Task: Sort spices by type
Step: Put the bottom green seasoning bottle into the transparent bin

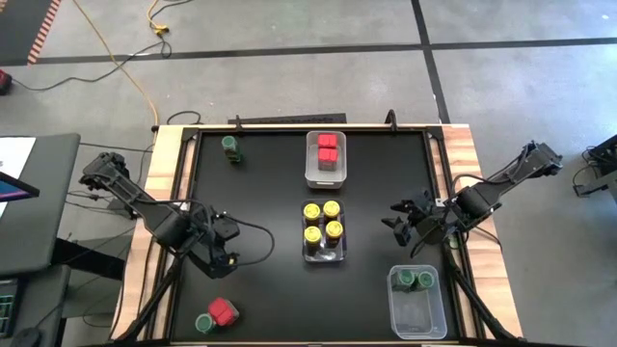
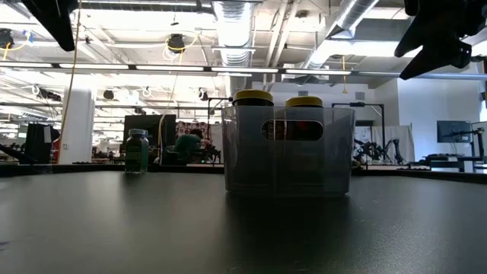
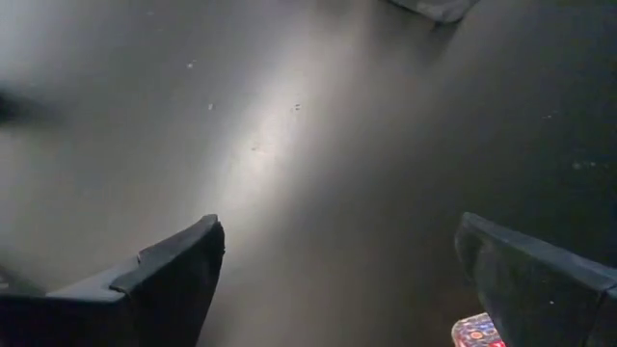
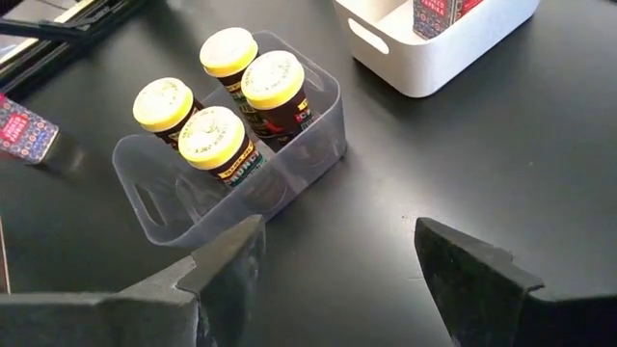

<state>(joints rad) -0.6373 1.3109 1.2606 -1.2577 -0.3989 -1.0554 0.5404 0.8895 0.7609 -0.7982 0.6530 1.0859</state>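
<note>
High view: I see the black desk (image 1: 260, 193) with three bins down its middle and lower right. The white bin (image 1: 326, 173) at upper centre holds the red square-topped containers (image 1: 328, 147). The clear bin (image 1: 323, 253) at centre holds four yellow-lidded jars (image 1: 322, 221). A third clear bin (image 1: 416, 308) at lower right holds two green-lidded jars (image 1: 415, 280). Unsorted: one green-lidded jar (image 1: 231, 146) at upper left, and a red container (image 1: 223, 311) touching a green-lidded jar (image 1: 204, 324) at lower left. My left gripper (image 1: 224, 253) hangs up-table of that pair; my right gripper (image 1: 397, 218) sits right of the centre bin.

Low view: the centre bin of yellow lids fills the middle; the lone green jar stands at left. Both grippers show at the top corners.

Left wrist view: the fingers (image 3: 174, 275) stand wide apart with nothing between them, bare desk beneath. A patterned red corner shows at the lower right edge.

Right wrist view: the fingers (image 4: 477, 275) are parted and empty, facing the yellow-lidded jars.

Risk, in my judgement: the red container and green jar touch, so a descent on either may knock or drag its neighbour. The lone green jar lies far from its bin, so carrying it across the desk risks clipping the other bins.
</note>
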